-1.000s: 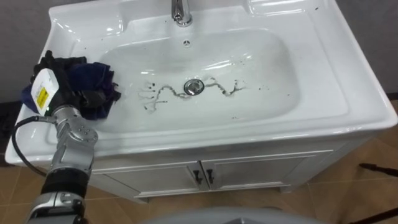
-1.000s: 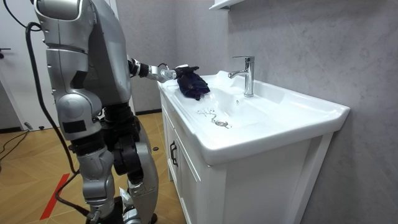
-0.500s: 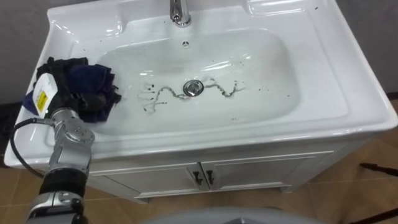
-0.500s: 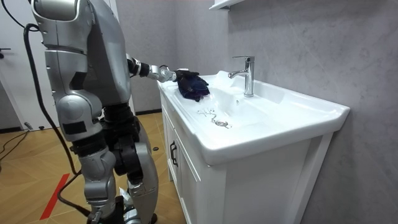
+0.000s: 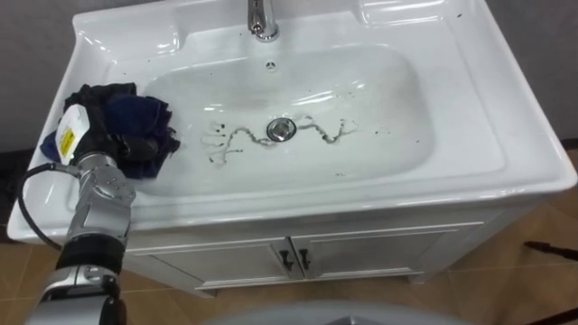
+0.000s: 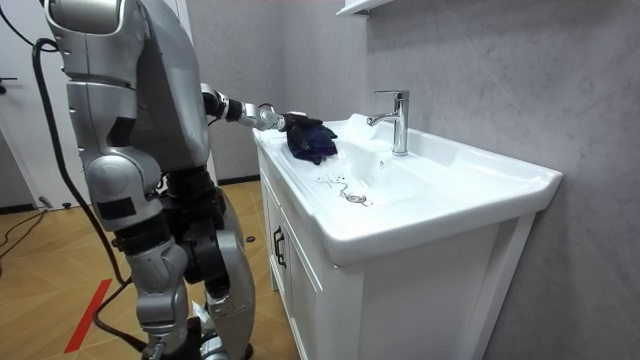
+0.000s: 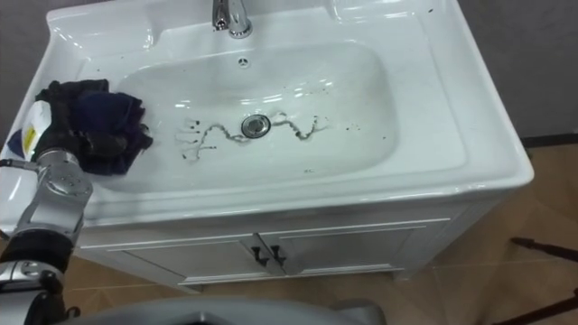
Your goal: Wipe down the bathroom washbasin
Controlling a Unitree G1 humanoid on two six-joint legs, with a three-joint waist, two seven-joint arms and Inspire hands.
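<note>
**Navy crumpled fabric cloth [image 5: 140, 113] gripped at left rim of white ceramic basin [image 5: 397, 117]**

Standing at the white vanity cabinet [image 5: 370, 246], the robot reaches its left arm forward. The left robot hand [image 5: 116, 143] rests on the basin's left shoulder, dark fingers curled into the bunched cloth in a firm hold. The dirt lies to the hand's right and lower, down in the bowl. Dark squiggly smears [image 5: 226, 140] trail left to right across the bowl's floor, on either side of the round metal drain [image 5: 282, 129] below the chrome tap [image 5: 262, 18]. The next sweep likely has to travel rightward and down the slope, meeting the near end of the smears first.
</note>
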